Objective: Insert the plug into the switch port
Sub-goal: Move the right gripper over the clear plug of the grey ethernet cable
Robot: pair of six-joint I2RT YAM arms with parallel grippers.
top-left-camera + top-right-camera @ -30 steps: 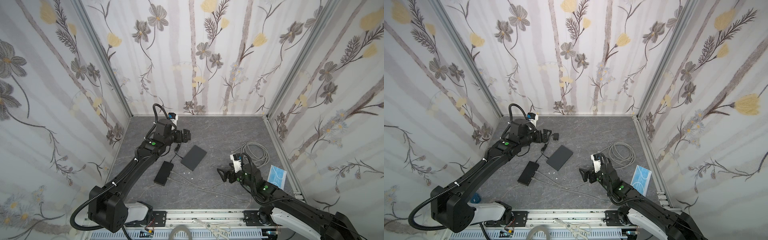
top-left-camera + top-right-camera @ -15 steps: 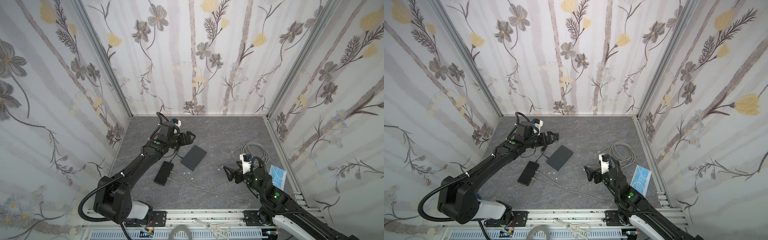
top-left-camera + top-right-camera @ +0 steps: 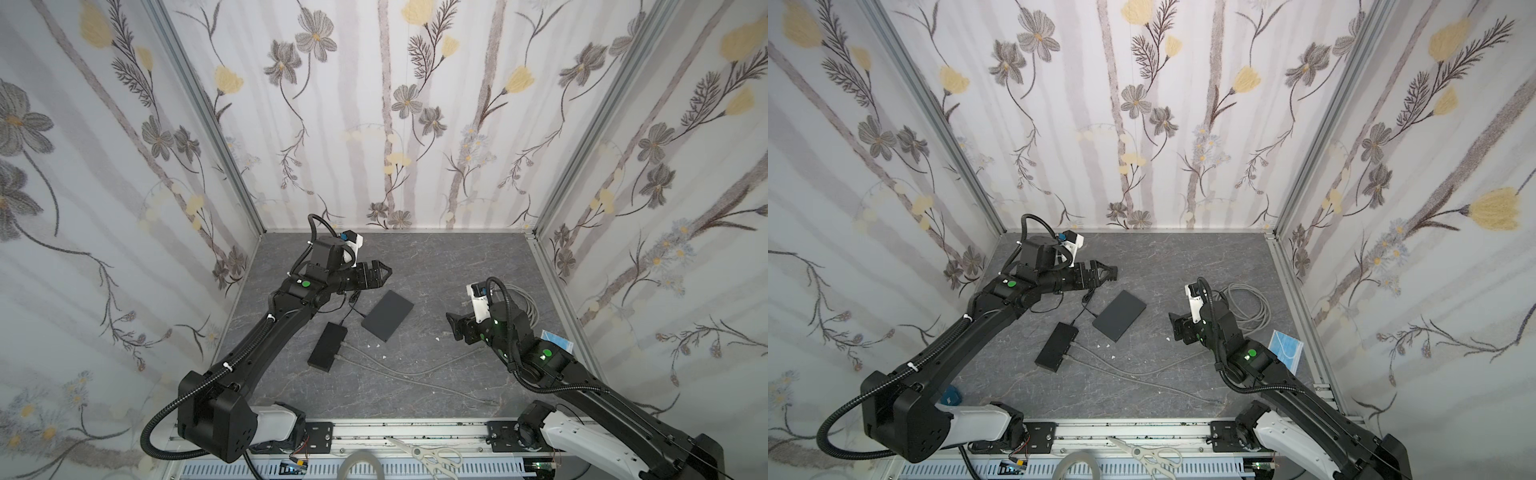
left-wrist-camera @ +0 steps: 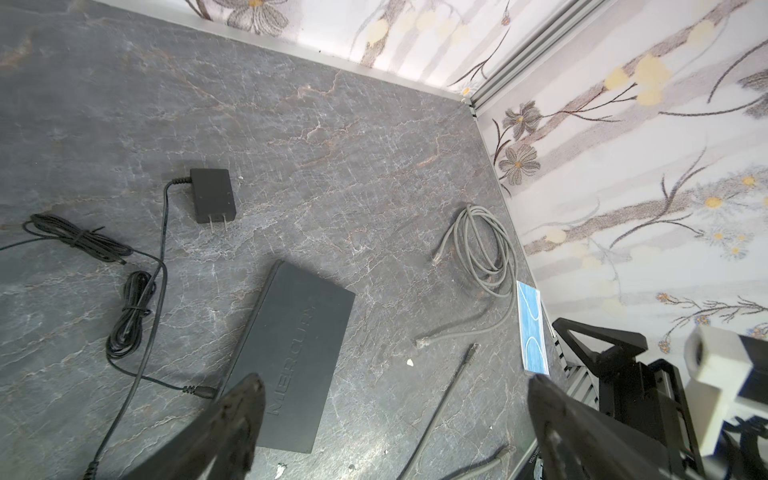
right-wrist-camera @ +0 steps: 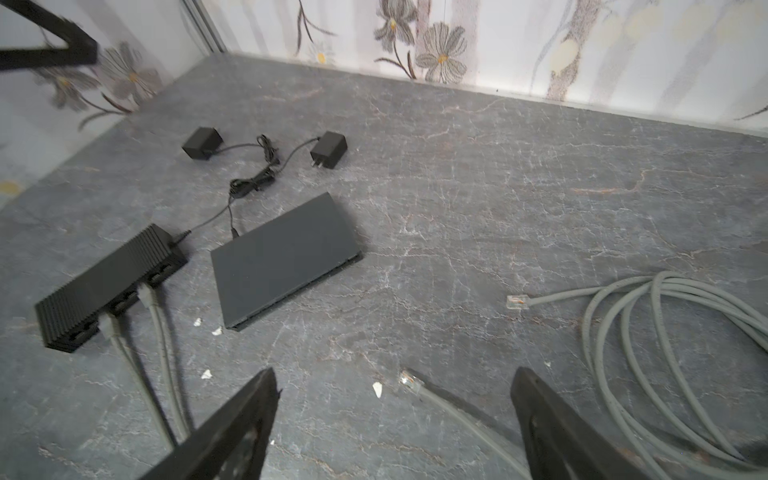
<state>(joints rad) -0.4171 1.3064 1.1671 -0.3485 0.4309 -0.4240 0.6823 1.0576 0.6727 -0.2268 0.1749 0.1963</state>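
Note:
A ribbed black switch (image 5: 112, 286) lies left of centre in both top views (image 3: 327, 351) (image 3: 1057, 347), with two grey cables in its ports. A loose grey cable's clear plug (image 5: 409, 380) lies on the floor. My right gripper (image 5: 395, 378) hovers above it, open and empty, seen at the right in both top views (image 3: 455, 326) (image 3: 1177, 328). A second loose plug (image 5: 517, 301) lies nearer the cable coil. My left gripper (image 4: 395, 380) hangs open and empty above the back left of the floor (image 3: 380, 274) (image 3: 1106, 272).
A flat dark Mercury box (image 4: 295, 353) (image 3: 387, 316) lies beside the switch. Two black power adapters (image 5: 201, 143) (image 5: 328, 150) with thin cords sit behind it. A grey cable coil (image 3: 1250, 307) and a blue mask (image 3: 1285, 351) lie by the right wall. Scissors (image 3: 428, 455) rest on the front rail.
My right gripper has shifted a little toward the back, and its jaws stand slightly narrower. The left arm swung briefly and is back near where it was, still open.

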